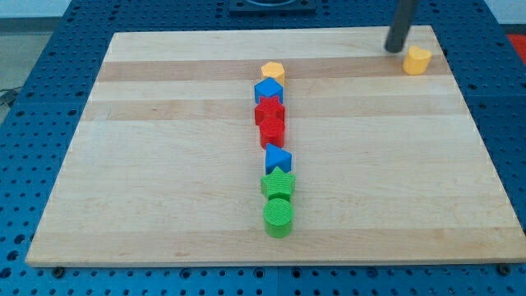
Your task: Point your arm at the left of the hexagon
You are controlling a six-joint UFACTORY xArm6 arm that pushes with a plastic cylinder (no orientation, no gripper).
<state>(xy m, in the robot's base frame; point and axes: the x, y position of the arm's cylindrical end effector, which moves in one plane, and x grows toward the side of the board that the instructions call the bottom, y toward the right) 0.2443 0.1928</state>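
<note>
A yellow block (273,72) that looks like a hexagon heads a column of blocks down the board's middle. Below it, in order, are a blue block (268,90), a red star (269,110), a red block (272,131), a blue triangle (278,158), a green star (278,183) and a green cylinder (279,217). A second yellow block (417,59), its shape unclear, lies alone at the view's top right. My tip (395,49) is moving just left of this second yellow block, a small gap apart, and far to the right of the column.
The wooden board (164,164) lies on a blue perforated table (33,74). The lone yellow block is close to the board's top and right edges.
</note>
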